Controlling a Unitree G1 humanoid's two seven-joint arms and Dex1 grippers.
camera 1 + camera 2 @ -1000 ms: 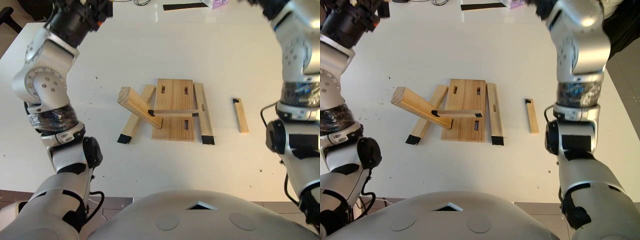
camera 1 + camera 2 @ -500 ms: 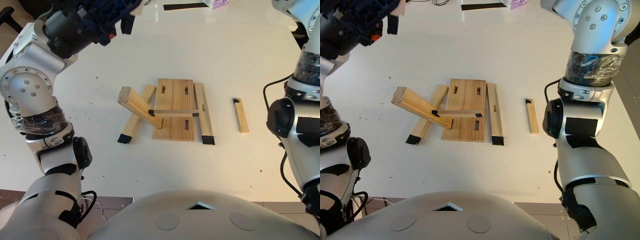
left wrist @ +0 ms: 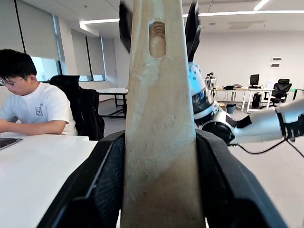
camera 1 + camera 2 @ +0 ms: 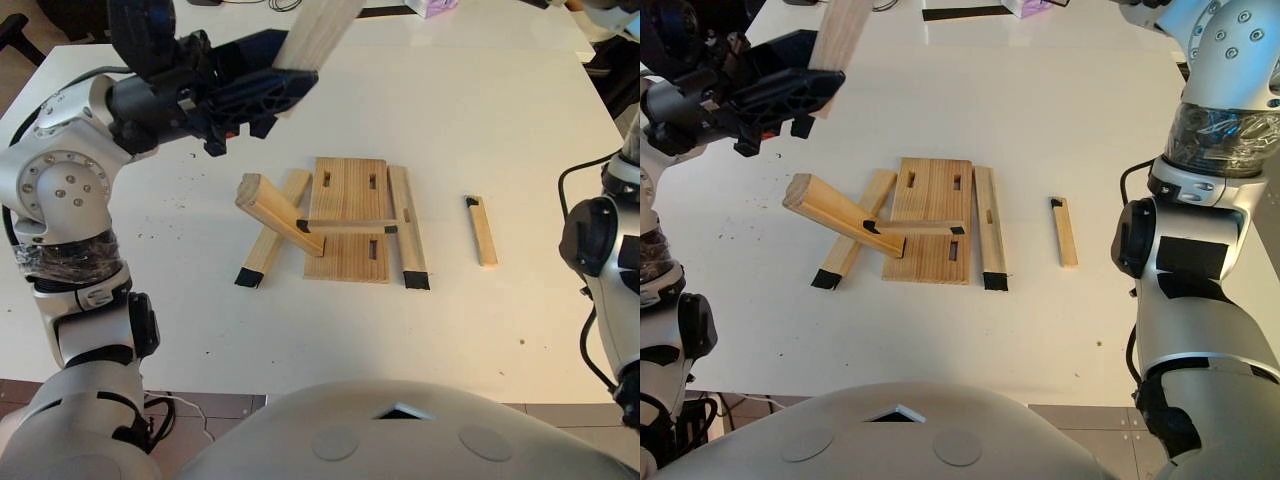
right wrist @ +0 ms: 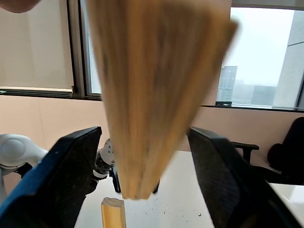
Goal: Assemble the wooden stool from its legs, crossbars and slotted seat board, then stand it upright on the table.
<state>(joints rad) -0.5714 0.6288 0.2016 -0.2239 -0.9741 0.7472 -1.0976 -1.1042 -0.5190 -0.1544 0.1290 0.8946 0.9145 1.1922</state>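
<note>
Within the last second the left gripper (image 4: 295,68) is brought in from the upper edge of the head views. It is now seen over the far left part of the white table (image 4: 480,110), clamped on a pale wooden leg with an oval slot (image 4: 322,22), which is held well above the surface. The right arm is raised further out of frame. The far end of the same leg is seen between the right gripper's open fingers, but it is not yet pinched.

On the table nothing is shifted. The rectangular slotted seat board (image 4: 347,190) lies flat, with a thin crossbar (image 4: 350,226) held above it by a leg standing in the board. A black-tipped slotted leg (image 4: 408,235) lies just beside the board, and a short crossbar (image 4: 483,230) lies well apart. Assembly is judged barely begun, and the held leg is not yet mated to anything.
</note>
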